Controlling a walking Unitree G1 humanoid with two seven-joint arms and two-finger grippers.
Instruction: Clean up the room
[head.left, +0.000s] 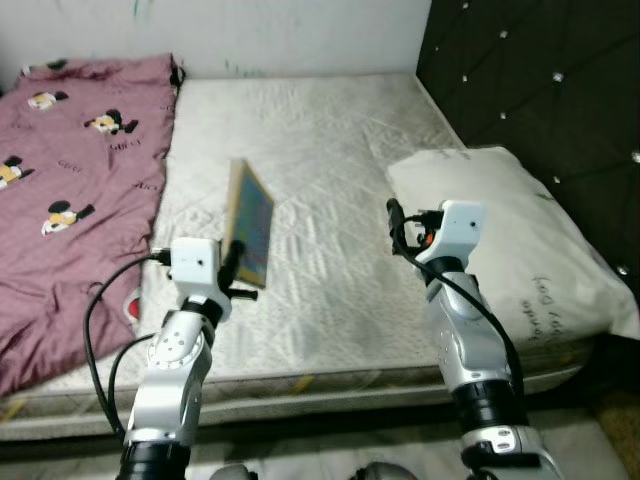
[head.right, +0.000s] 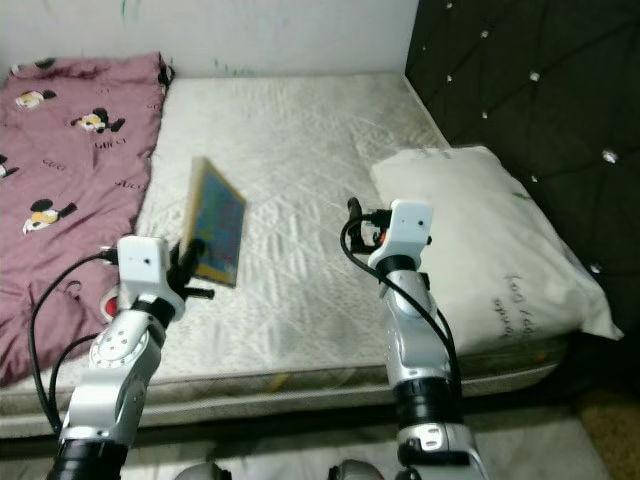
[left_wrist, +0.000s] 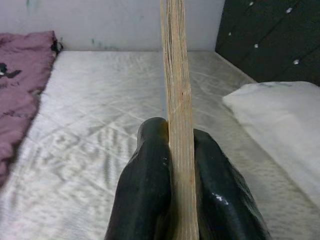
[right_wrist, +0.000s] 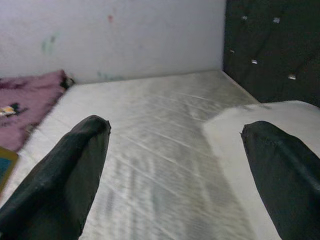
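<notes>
A thin book with a blue-and-yellow cover stands lifted above the bare white mattress, pinched at its lower edge by the left gripper. In the left wrist view the book's pale page edge rises straight up between the two black fingers, which are clenched on it from both sides. Its long axis runs up and away from the fingers, tilted slightly, cover facing the robot's right. The book hangs clear of the bed, over the mattress's left half, near the edge of the maroon cartoon-print blanket that covers the bed's left side.

The right gripper hovers over the mattress's right half, well apart from the book, just beside a white pillow that lies against the dark tufted headboard. Its fingers are spread wide and hold nothing.

The left arm alone has the book, so the carrying is its work; the right arm is free. With the grip low on the book and most of its length standing above the fingers, it looks prone to swing or slip if the arm turns quickly. Where the book should go is not apparent here. The blanket lies rumpled and not yet straightened, so the tidying appears to be at an early stage.
</notes>
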